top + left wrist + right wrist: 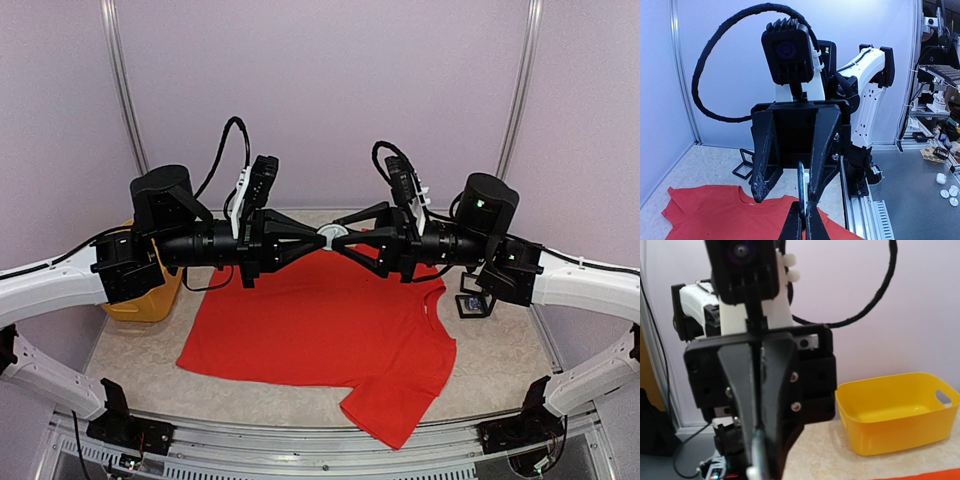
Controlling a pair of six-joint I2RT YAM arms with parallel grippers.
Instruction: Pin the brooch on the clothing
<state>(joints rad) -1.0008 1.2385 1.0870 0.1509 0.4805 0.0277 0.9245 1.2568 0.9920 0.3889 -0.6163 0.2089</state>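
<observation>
1. Two grippers are met tip to tip in mid-air. The left gripper (801, 219) is clamped on the brooch (800, 187), a thin pale disc seen edge-on.
2. The right gripper (785, 197) is held with jaws apart about that disc.
3. A firm, square second grip is judged necessary before the clasp is worked.
4. The clothing (320, 320), soft matte red, is spread at 6 o'clock below.
5. A glossy yellow bin (900, 432) is seen at its 9 o'clock.
</observation>
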